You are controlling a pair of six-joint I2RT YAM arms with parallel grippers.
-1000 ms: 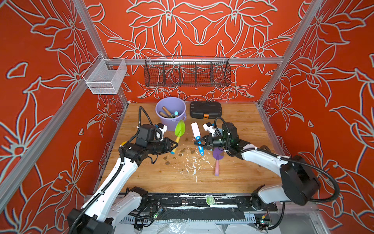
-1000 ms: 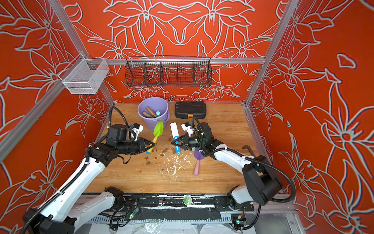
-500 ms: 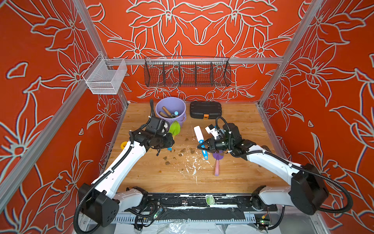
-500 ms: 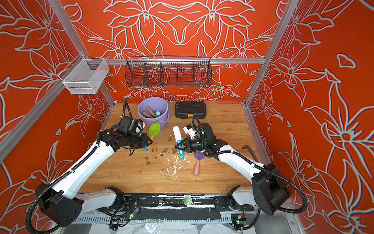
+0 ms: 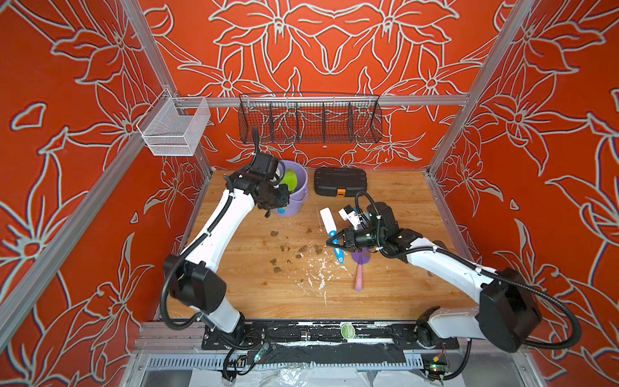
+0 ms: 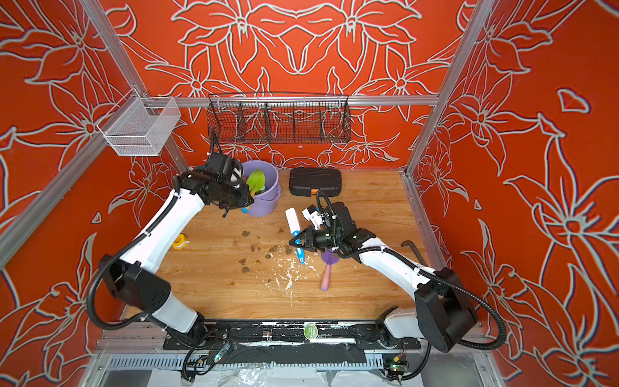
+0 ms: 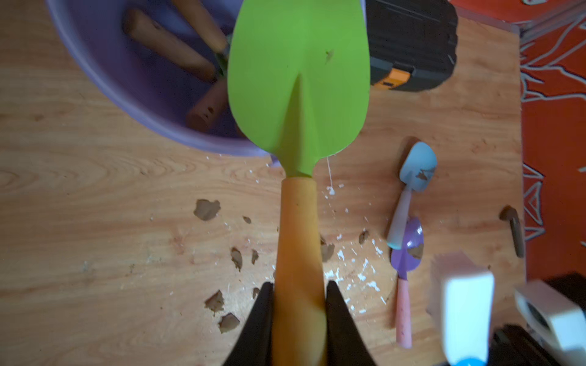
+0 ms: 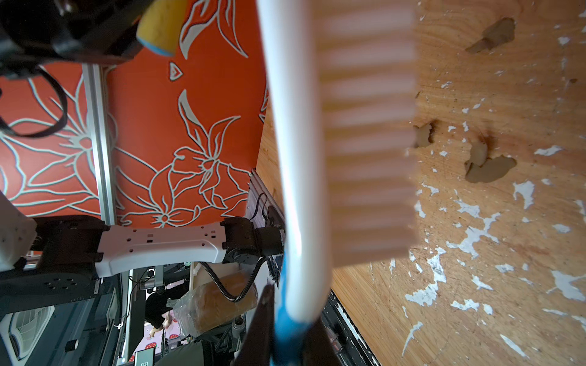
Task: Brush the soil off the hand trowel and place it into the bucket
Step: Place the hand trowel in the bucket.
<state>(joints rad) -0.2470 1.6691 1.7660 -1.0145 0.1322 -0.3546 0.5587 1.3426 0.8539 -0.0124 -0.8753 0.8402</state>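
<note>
Left fingers (image 7: 253,332): clamped on the orange handle of the hand trowel (image 7: 298,79), one finger on each side of it.
Hand trowel, place: held in the air at the bucket (image 5: 296,201). In both top views the green blade (image 6: 256,181) is over the bucket's opening. The handle slants down outside the near rim, and the trowel is not lying in the bucket.
Hand trowel, change: a second ago it was held low over the surface (image 5: 395,295) in front of the bucket, close to the brush. Half a second ago it was at the bucket's near wall. Now it has been lifted, with the blade above the opening.
Bucket: same spot as before, with wooden-handled tools (image 7: 168,44) lying inside.
Soil (image 5: 303,248): brown clumps scattered on the surface in front of the bucket, lying as they did a second ago. One small dark speck shows on the green blade.
Right fingers (image 8: 257,332): closed on the blue handle of the brush (image 5: 330,228).
Brush, place: in front of the bucket, off to the black case's side, with its white head pointing toward the bucket. It has hardly shifted over the last second.
Purple trowel (image 5: 359,268): lies on the surface farther from the bucket than the brush, unmoved, with soil on its blade.
Light-blue trowel (image 7: 417,168): lies on the surface with its handle end at the purple blade and soil on its own blade.
Black case (image 5: 340,181): just beside the bucket, unmoved.
White flecks (image 5: 318,271): spread among the clumps in front of the bucket.
</note>
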